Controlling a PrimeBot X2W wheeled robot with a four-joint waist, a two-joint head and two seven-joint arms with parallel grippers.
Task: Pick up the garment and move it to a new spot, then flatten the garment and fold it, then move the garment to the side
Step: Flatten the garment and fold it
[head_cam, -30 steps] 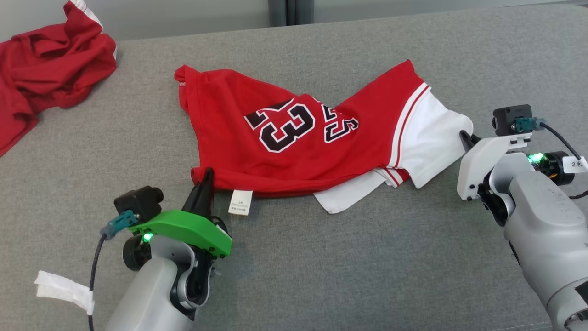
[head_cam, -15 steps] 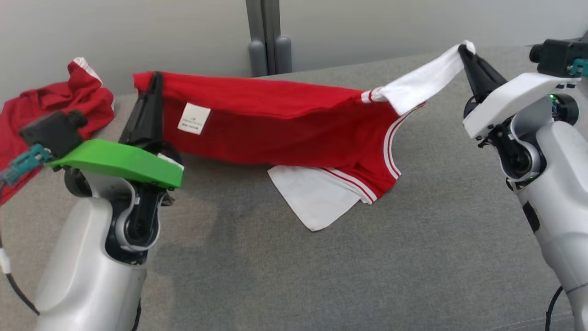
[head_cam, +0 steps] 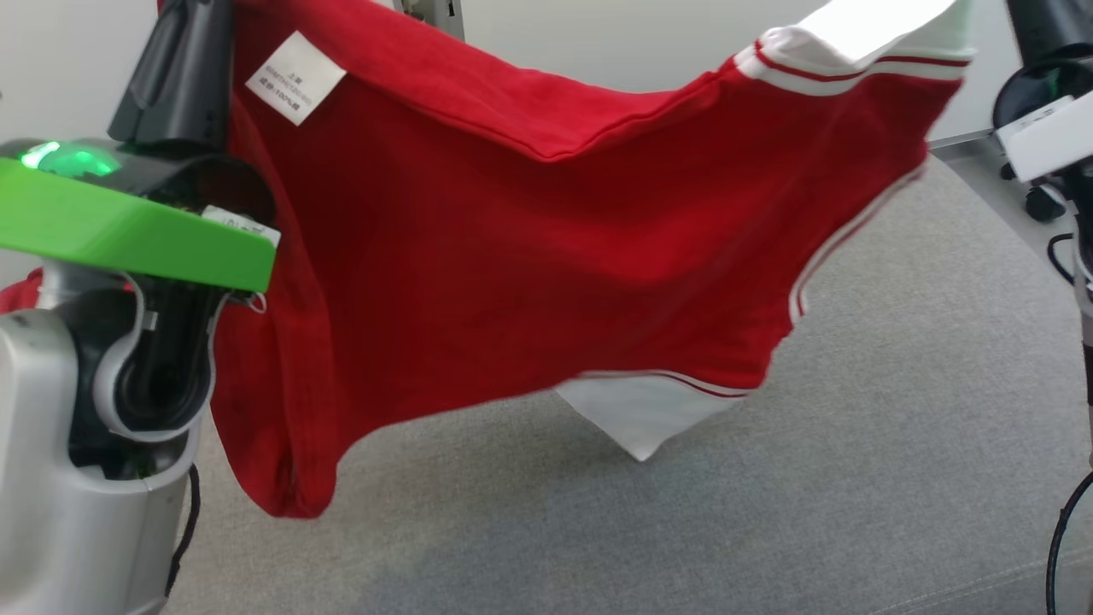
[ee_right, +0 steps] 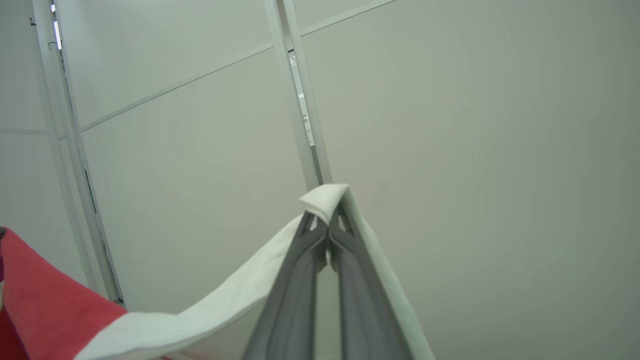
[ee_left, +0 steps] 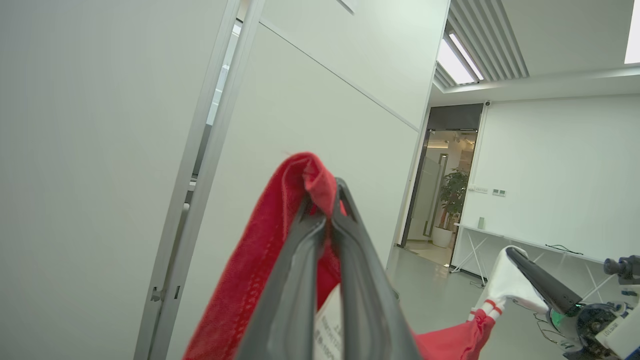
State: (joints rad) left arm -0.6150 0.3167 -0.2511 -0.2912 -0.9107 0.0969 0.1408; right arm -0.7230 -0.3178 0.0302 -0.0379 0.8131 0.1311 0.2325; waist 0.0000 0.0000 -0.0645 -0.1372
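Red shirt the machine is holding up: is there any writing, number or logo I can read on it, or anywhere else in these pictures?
White care tag on the red garment, also seen beside the left gripper in the left wrist view: printed lines, too small and blurred to read.
White sticker under the green cover: too small to read.
No number, brand or logo can be read on the side of the cloth that shows.

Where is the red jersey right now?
In the head view the red jersey hangs above the grey surface, stretched between the left gripper at upper left and the right gripper at upper right.
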